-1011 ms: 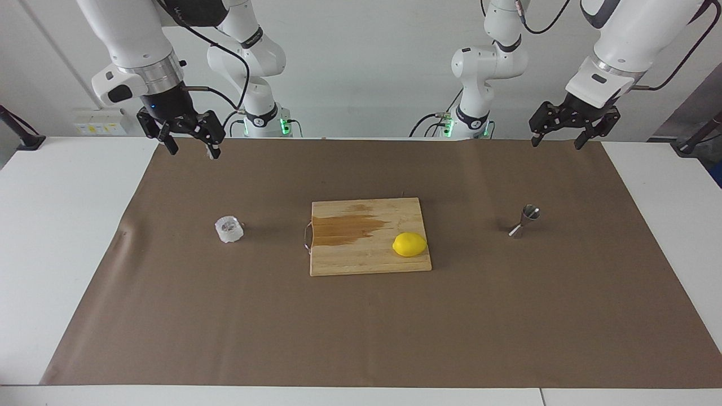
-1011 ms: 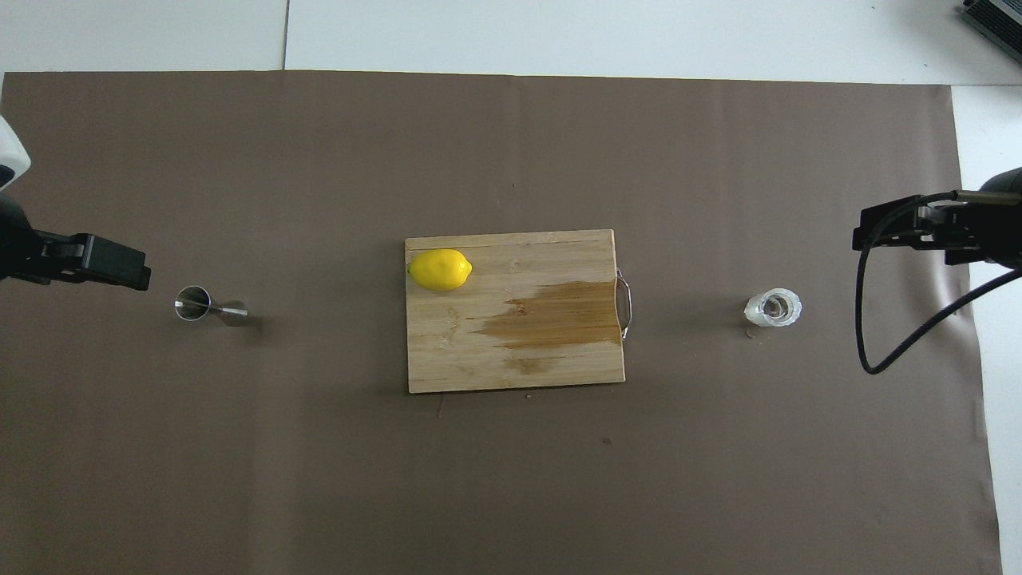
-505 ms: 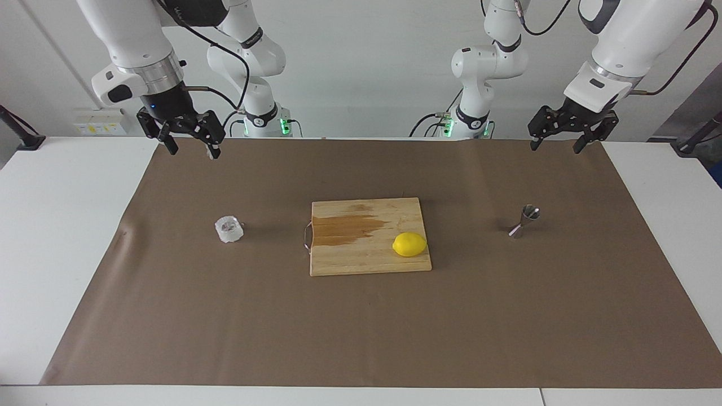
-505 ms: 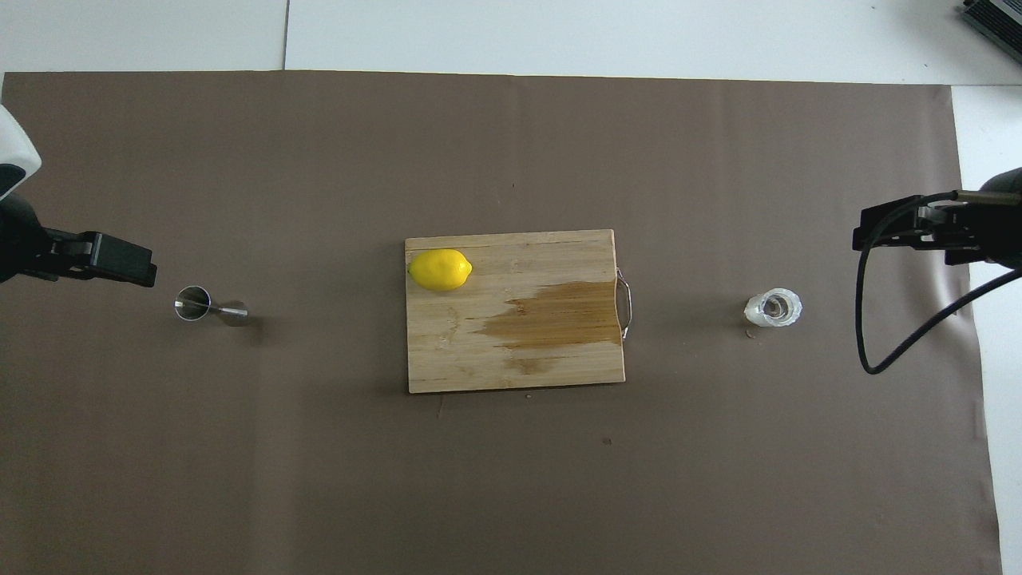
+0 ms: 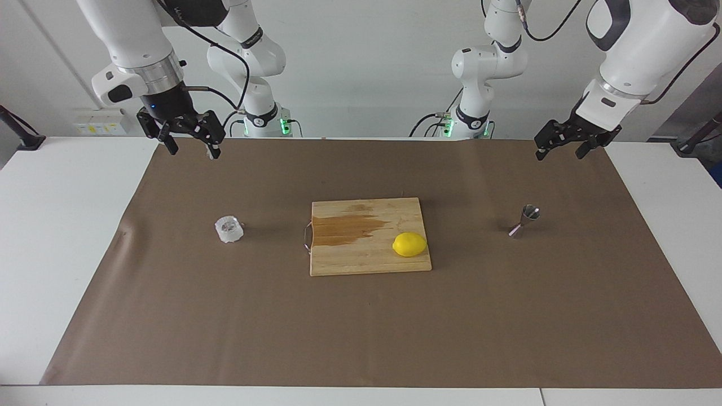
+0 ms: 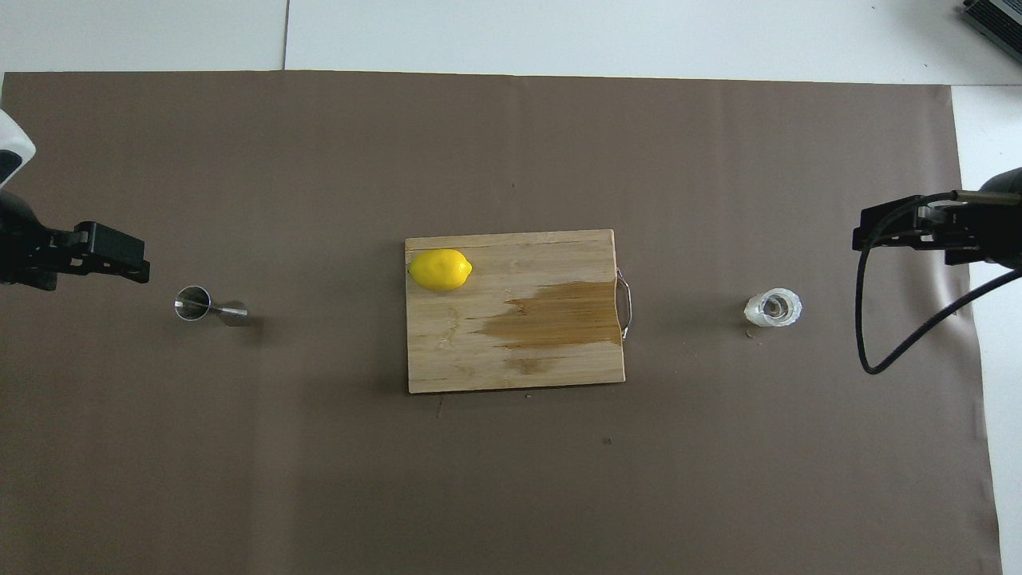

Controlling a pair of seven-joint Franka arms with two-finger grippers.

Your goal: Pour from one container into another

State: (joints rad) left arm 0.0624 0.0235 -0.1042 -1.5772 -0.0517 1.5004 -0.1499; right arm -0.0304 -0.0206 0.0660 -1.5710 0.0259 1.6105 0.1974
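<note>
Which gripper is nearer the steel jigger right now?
Left. The left gripper hangs open above the mat at the steel jigger's end; the right gripper hangs open at the other end, near the clear cup.

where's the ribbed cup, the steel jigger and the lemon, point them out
ribbed clear cup (image 5: 228,229), facing view, on its ribbed whitish side wall
steel jigger (image 5: 524,220), facing view, on its narrow waist below the upper cone
lemon (image 6: 439,269), overhead view, on the middle of its yellow rind

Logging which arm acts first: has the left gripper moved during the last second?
Yes. In the facing view the left gripper has dropped lower, judged against the standing steel jigger.
</note>
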